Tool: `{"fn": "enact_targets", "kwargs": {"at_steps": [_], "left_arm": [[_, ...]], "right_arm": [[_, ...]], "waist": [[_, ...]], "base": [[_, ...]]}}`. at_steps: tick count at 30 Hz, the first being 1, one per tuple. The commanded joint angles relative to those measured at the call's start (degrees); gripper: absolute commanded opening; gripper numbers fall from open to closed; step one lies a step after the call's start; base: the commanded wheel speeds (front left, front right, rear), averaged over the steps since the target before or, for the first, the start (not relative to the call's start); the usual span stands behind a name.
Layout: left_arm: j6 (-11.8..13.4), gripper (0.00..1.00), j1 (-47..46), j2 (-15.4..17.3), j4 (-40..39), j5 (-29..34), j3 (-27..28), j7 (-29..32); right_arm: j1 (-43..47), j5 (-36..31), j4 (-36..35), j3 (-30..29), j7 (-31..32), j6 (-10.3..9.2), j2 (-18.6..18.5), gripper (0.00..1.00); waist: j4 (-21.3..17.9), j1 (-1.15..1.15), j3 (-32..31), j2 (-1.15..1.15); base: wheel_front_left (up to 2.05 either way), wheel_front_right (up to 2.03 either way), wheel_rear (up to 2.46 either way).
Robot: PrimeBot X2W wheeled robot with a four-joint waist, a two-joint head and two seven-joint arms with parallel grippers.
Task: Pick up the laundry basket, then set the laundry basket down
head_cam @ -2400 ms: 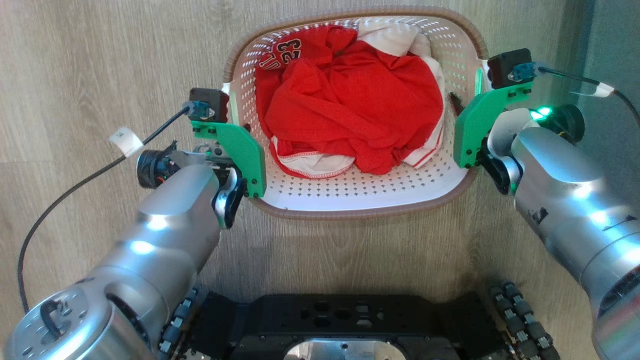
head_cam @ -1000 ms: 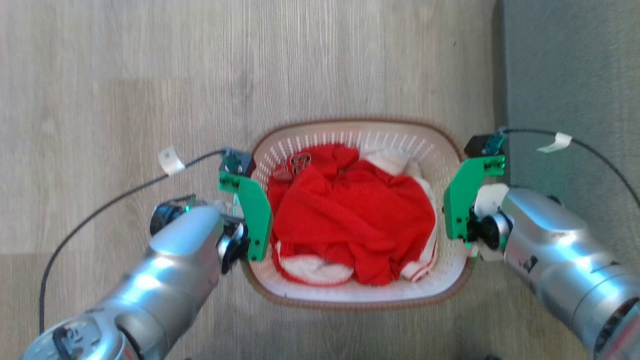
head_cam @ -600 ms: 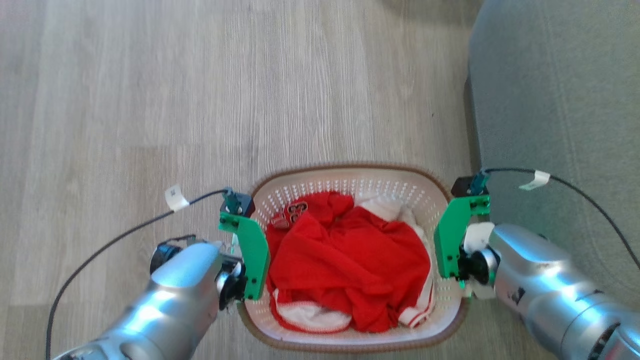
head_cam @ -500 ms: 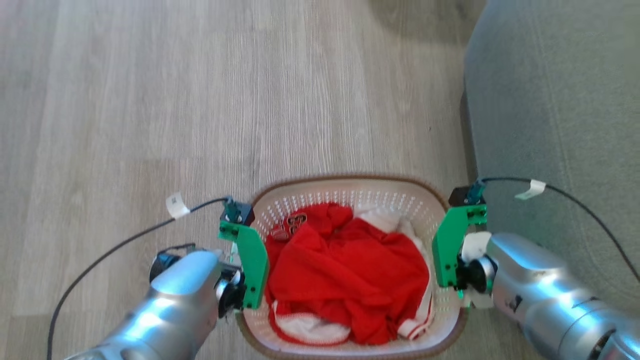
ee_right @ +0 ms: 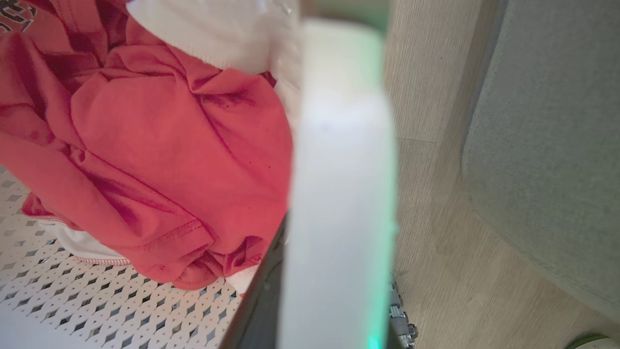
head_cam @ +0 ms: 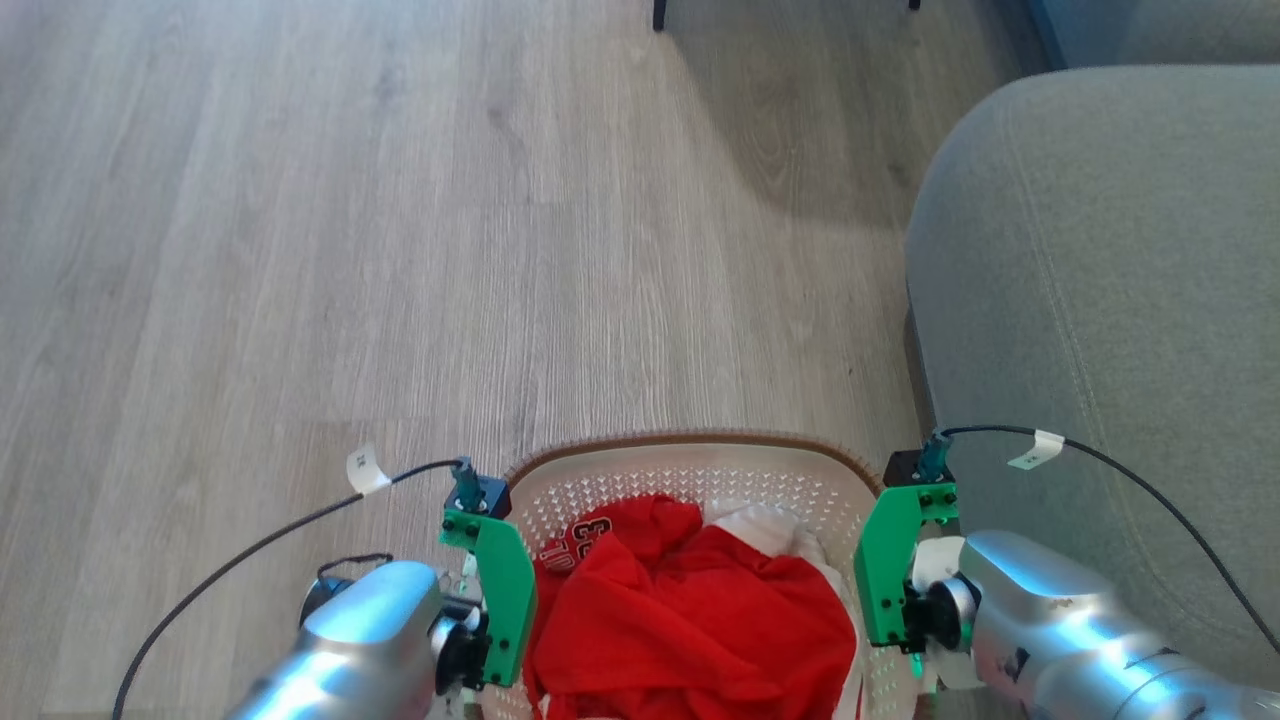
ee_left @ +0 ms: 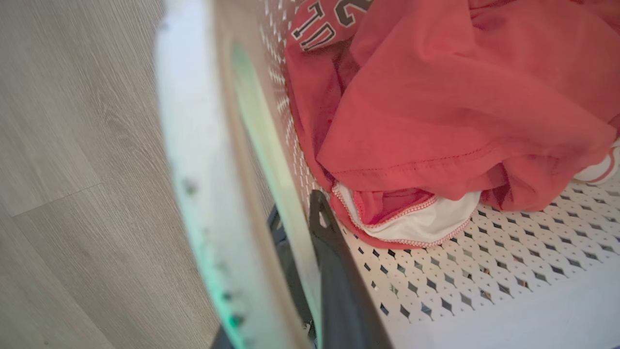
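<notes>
Currently | left gripper point(ee_left: 296, 218): clamped on left side of small white perforated plastic laundry basket with brown woven-look rim point(head_cam: 690, 440) | right gripper point(ee_right: 286, 247): clamped on its right side | basket: held between both arms, containing crumpled red-and-white garment point(head_cam: 700, 620) | beyond: pale wood-plank floor point(head_cam: 400, 250); grey upholstered sofa point(head_cam: 1100, 250) just right

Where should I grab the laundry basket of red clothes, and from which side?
Grip the laundry basket by its white side handles, left handle and right handle, from both short ends: they jut outside the rim, opposite each other, so it should lift level.
</notes>
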Motion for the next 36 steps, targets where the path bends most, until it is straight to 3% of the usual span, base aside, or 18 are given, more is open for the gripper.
{"fn": "enact_targets", "kwargs": {"at_steps": [1, 36], "left_arm": [[-1.37, 0.00, -1.67, 0.42, -1.97, 1.20, -0.22, 0.56], [-1.38, 0.00, -1.15, 1.15, -1.79, -0.90, -0.22, 3.25]], "right_arm": [[-0.71, -0.60, -1.59, 1.11, 0.05, 0.43, 1.57, 0.00], [-0.67, 1.70, -0.49, 2.09, 1.10, 0.43, 2.85, 0.00]], "waist": [[0.30, 0.01, -0.97, -0.01], [0.98, 0.01, -3.38, -0.01]], "base": [[0.00, 0.00, 0.00], [0.00, 0.00, 0.00]]}}
